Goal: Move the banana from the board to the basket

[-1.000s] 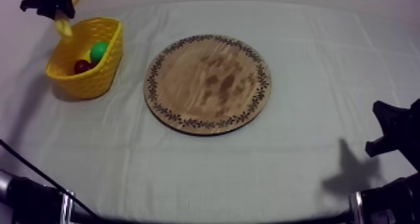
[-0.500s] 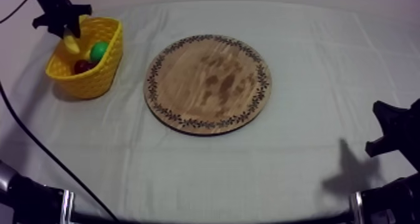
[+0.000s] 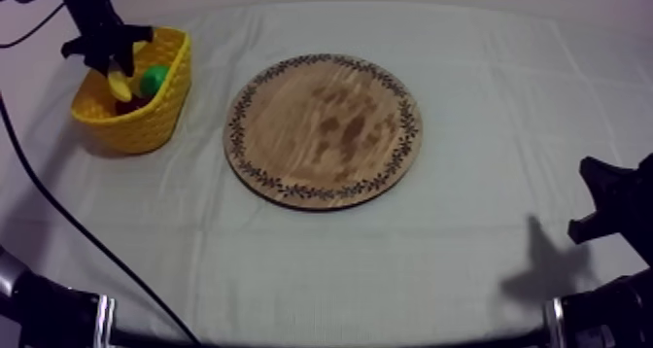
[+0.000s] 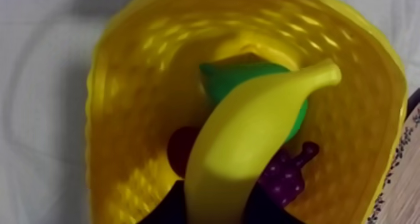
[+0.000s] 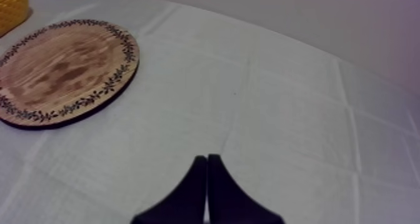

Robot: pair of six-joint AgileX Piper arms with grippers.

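Nearest the camera, low at the right edge of the top view, the right end effector hangs over bare cloth, its two black fingers pressed together into a narrow wedge with nothing between them. The grey-white cloth of the worktop lies creased around it. Beyond it, at mid-worktop, sits the round wooden board with its patterned rim; nothing lies on it. Farther off, toward the far left, stands the yellow basket, well apart from the board. The left end effector reaches down into the basket's mouth, its fingers clamped on the upper end of the banana. The banana is within the basket's walls, tilted, its stem end pointing toward the basket's far wall. Beneath it lie a green pear, a small red fruit and a purple bunch of grapes. Whether the banana touches these cannot be told.
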